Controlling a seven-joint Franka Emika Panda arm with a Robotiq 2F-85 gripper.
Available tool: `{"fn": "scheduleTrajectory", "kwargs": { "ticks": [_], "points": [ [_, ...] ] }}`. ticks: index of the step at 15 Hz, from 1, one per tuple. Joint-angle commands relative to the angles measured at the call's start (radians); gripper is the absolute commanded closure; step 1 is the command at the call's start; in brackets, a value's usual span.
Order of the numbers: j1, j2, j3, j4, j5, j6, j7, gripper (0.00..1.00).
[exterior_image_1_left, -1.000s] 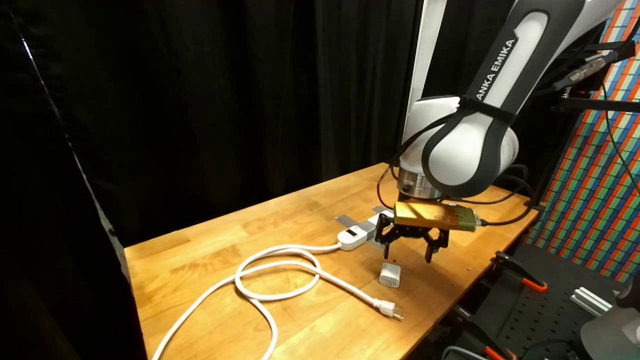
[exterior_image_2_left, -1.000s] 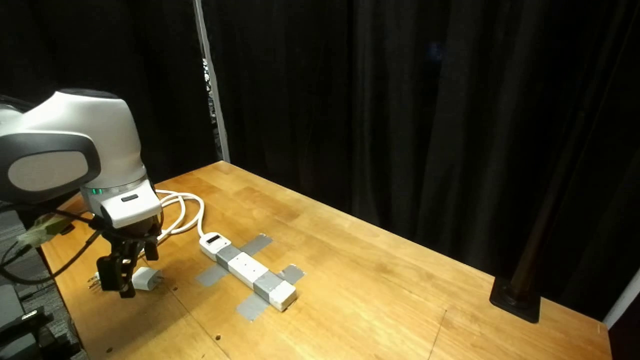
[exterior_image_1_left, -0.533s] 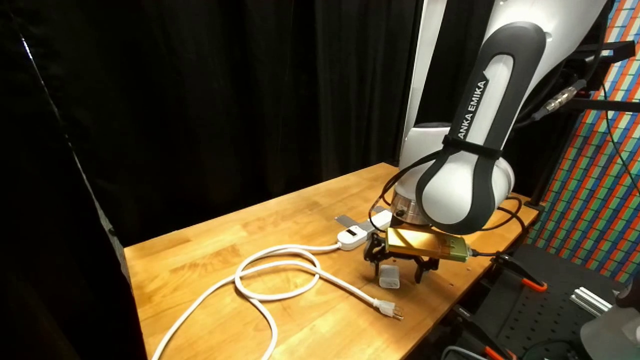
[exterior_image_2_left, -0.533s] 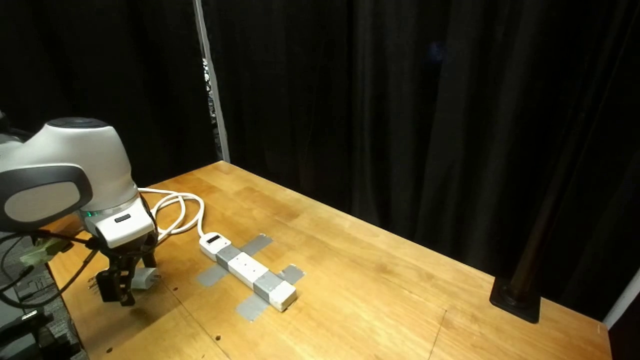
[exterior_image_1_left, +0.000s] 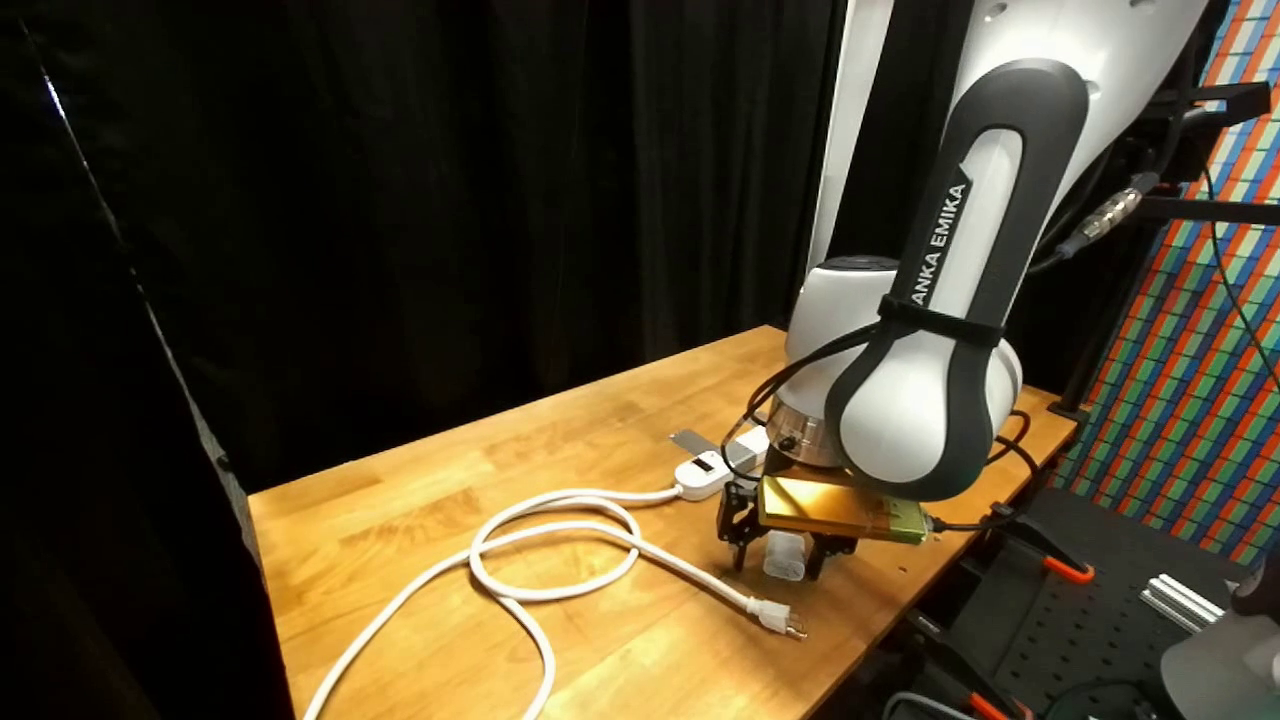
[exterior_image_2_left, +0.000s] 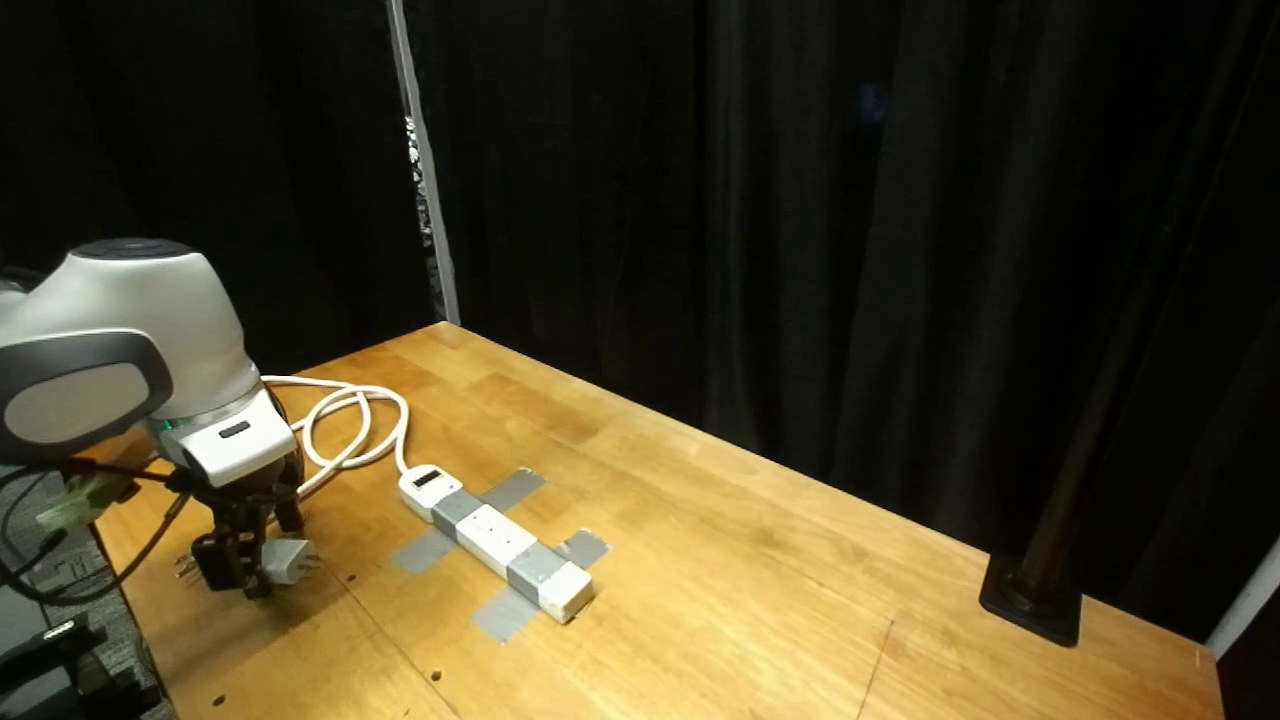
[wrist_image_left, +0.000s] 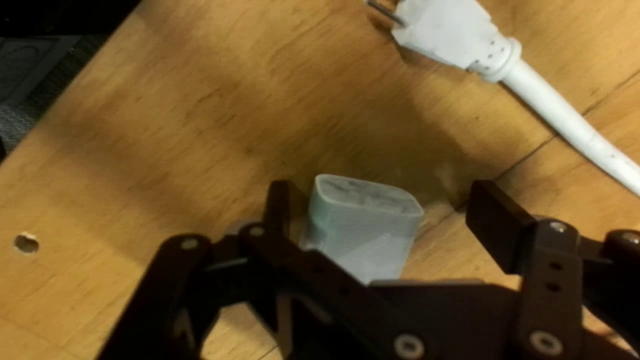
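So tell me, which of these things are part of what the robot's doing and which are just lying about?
Part of the job, it seems:
gripper, jaws apart
adapter, between the jaws

Only nearby, as far as I can tell:
power strip, taped down
tape
cord
plug

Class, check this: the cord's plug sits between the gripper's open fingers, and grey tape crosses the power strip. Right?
Not the cord's plug: the wrist view shows the adapter between the open fingers of the gripper. Grey tape does cross the power strip.
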Motion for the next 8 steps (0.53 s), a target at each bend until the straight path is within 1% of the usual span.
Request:
{"fn": "scheduleTrajectory", "kwargs": {
  "ticks": [1, 2, 5, 6, 8],
  "points": [
    [0.108, -0.006, -0.101, 0.008, 0.032, -0.038, -0.002, 0.42],
    [0.144, -0.007, -0.143, 0.007, 0.026, -0.043, 0.005, 0.51],
    [0.233, -0.011, -0.250, 0.013, 0.014, -0.042, 0.014, 0.73],
    [0.246, -0.014, -0.275, 0.016, 0.010, -0.054, 0.012, 0.75],
    [0.262, -0.033, -0.322, 0.025, -0.003, -0.097, 0.009, 0.75]
  ]
}}
